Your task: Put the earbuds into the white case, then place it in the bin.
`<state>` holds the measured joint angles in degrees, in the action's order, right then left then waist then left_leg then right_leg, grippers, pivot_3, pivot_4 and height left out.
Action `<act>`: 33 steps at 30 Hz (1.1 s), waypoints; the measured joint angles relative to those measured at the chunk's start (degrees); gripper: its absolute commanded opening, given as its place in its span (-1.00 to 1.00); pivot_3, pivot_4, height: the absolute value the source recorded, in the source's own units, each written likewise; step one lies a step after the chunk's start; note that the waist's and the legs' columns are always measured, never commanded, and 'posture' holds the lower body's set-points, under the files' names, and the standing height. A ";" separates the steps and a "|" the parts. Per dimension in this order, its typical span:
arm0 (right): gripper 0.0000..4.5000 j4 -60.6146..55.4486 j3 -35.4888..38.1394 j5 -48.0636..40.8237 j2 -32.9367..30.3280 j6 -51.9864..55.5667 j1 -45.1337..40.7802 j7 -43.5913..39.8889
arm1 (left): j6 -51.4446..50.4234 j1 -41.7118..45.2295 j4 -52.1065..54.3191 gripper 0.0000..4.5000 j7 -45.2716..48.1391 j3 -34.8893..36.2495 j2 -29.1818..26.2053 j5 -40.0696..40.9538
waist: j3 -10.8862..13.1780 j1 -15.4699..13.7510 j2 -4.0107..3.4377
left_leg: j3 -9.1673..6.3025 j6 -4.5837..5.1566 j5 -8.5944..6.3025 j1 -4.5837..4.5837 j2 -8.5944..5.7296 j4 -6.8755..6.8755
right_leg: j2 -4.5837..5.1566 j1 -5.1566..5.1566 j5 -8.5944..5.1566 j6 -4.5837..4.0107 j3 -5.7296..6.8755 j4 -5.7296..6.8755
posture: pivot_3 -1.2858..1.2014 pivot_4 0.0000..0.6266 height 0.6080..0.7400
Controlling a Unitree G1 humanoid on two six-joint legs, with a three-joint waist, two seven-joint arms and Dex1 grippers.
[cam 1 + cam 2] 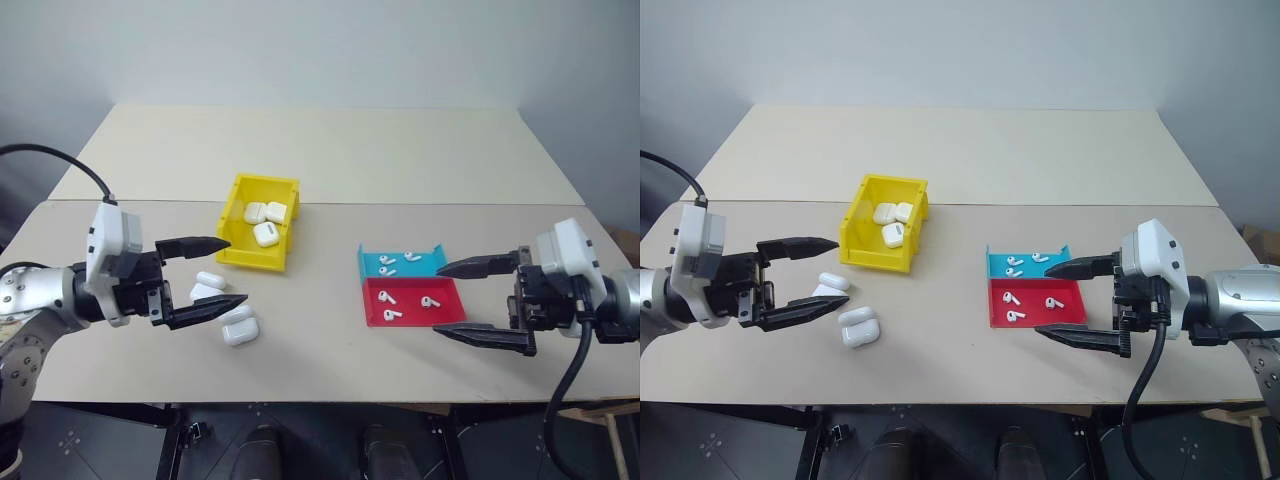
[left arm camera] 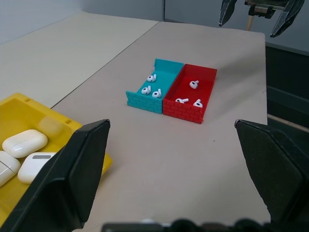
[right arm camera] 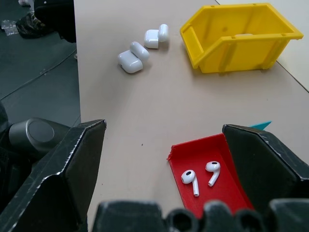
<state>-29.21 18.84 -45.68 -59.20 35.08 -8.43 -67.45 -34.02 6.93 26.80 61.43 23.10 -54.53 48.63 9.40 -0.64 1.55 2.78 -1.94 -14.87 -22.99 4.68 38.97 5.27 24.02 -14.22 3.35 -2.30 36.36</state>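
on the beige table, glossy white case; both grippers spread, empty.

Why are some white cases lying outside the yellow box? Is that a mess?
Not a spill. Two white cases lie loose on the table beside the yellow bin, which already holds three. Earbuds sit neatly in the red and blue trays.

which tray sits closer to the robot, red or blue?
The red tray. It sits on the near side, by the table's front edge; the blue tray touches its far side, toward the yellow bin.
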 measured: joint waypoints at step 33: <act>0.99 -3.36 0.73 0.98 -2.04 1.61 1.32 5.41 | -26.41 16.59 -2.50 1.00 -4.38 -15.70 -23.07 -5.17 | 0.03 0.26 0.04 | 0.05 0.00 0.00 -0.06 0.00 -0.03 | -0.02 0.13 -0.01 0.00 -0.05 0.04 | 0.03 -0.52 1.00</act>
<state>-32.57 19.57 -44.69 -61.24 36.69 -7.11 -62.04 -60.43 23.52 24.30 57.05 7.40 -77.59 43.46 9.43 -0.38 1.59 2.84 -1.94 -14.87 -23.06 4.68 38.94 5.25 24.15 -14.23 3.36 -2.35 36.40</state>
